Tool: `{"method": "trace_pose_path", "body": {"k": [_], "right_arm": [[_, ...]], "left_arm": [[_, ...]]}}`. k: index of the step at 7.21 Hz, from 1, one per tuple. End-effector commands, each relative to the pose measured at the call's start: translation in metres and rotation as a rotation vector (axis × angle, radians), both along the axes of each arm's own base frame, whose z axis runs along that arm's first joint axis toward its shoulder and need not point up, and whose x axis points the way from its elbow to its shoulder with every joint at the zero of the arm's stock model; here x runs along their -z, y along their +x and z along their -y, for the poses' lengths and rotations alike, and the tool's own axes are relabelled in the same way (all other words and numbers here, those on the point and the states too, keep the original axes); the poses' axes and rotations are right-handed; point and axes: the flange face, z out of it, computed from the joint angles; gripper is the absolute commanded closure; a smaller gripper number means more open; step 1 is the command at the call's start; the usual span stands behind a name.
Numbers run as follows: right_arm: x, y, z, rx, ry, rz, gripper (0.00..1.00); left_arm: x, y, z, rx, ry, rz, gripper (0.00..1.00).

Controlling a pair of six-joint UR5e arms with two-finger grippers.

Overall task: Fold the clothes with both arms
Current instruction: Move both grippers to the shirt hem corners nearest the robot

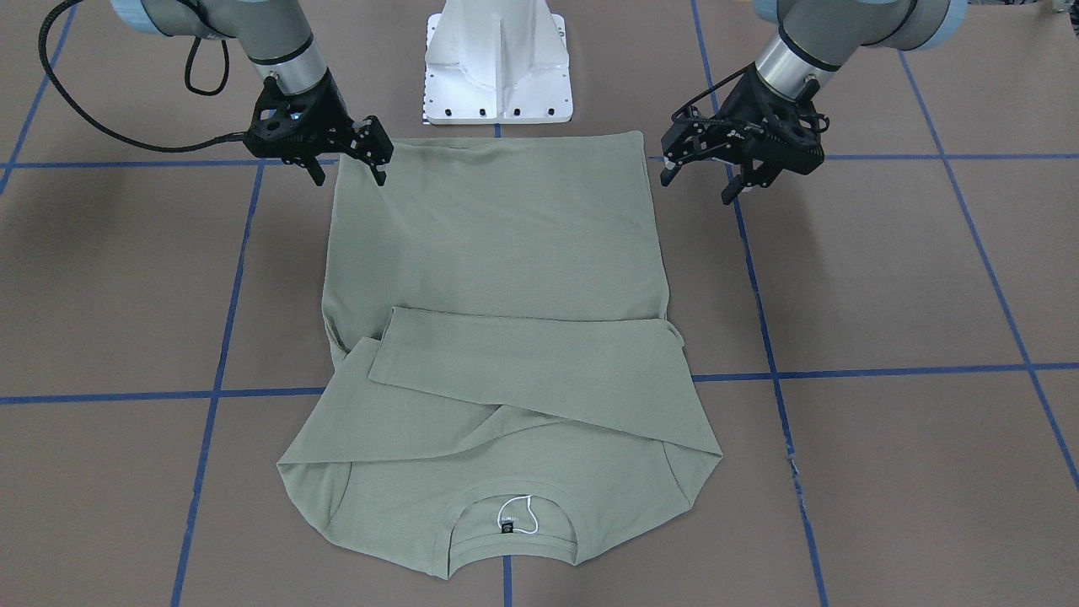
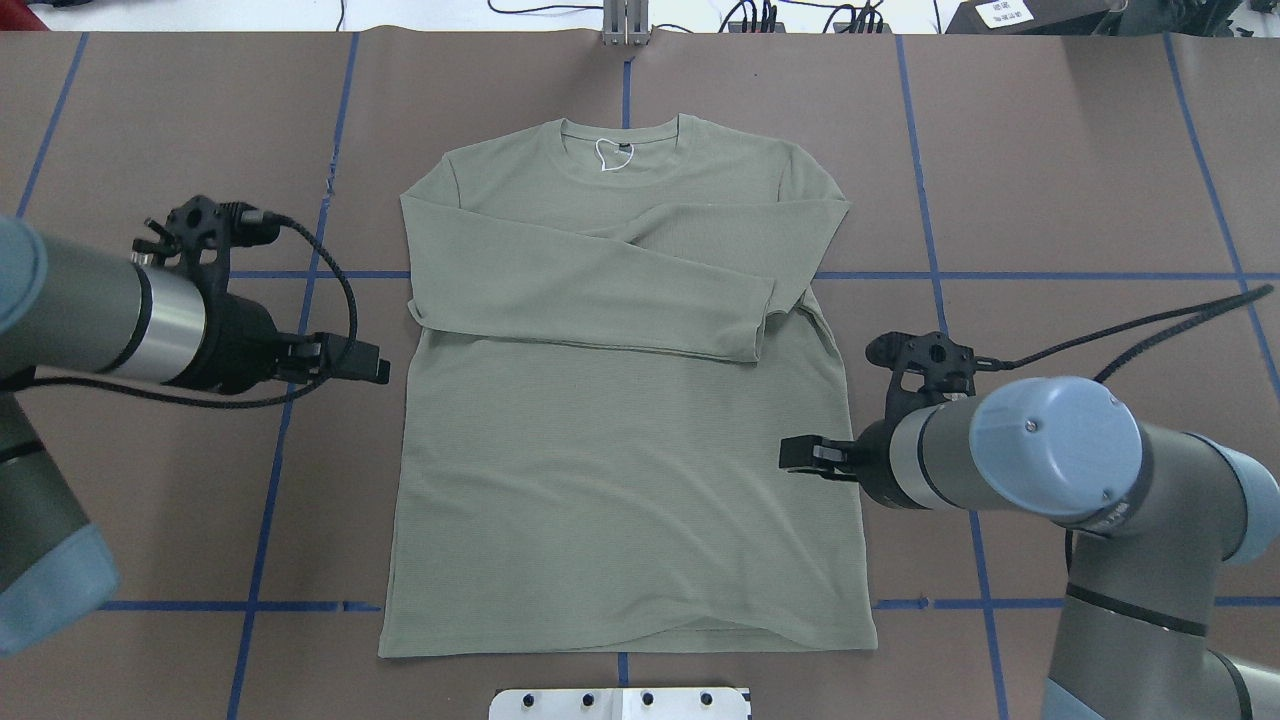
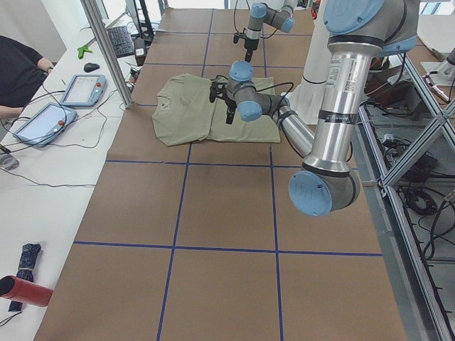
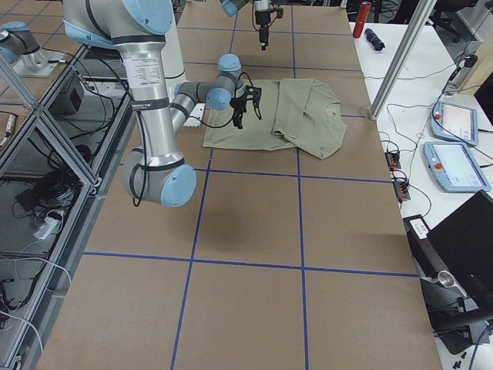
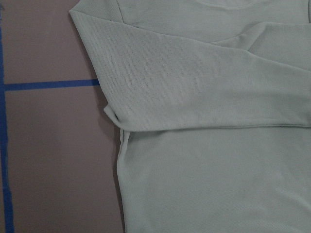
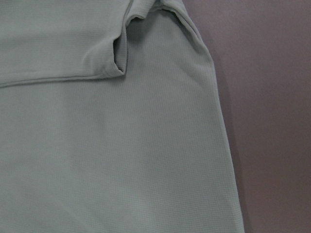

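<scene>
The left gripper (image 1: 700, 181) and the right gripper (image 1: 347, 173) hang beside the shirt (image 1: 497, 253), both spread and empty; unequal grasps could pull the fold crooked.

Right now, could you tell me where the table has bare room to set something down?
Bare table lies either side of the shirt, outward of the left gripper and right gripper, especially the far corners by its shoulders. The middle is crowded: the shirt fills it, both grippers flank its side edges, and the white base stands by its hem.
</scene>
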Motion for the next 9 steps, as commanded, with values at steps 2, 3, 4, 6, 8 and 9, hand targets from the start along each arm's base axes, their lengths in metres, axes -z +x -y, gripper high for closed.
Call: {"method": "trace_pose_path", "body": {"k": [2, 3, 4, 6, 8, 9], "right_arm": [[-0.038, 0.014, -0.036, -0.053, -0.022, 0.06, 0.0], [-0.038, 0.012, -0.037, -0.051, -0.022, 0.059, 0.0], [-0.038, 0.011, -0.037, -0.05, -0.02, 0.059, 0.0], [-0.039, 0.01, -0.037, -0.05, -0.022, 0.057, 0.0], [-0.041, 0.009, -0.039, -0.047, -0.023, 0.054, 0.0], [-0.042, 0.01, -0.038, -0.048, -0.024, 0.051, 0.0]], "left_arm": [[-0.041, 0.059, -0.094, 0.075, -0.14, -0.044, 0.0], [-0.047, 0.079, -0.116, 0.091, -0.192, -0.037, 0.04], [-0.053, 0.1, -0.142, 0.118, -0.245, -0.035, 0.12], [-0.068, 0.118, -0.168, 0.074, -0.258, 0.007, 0.17], [-0.078, 0.128, -0.18, 0.051, -0.259, 0.037, 0.19], [-0.079, 0.13, -0.183, 0.045, -0.26, 0.041, 0.22]]}}
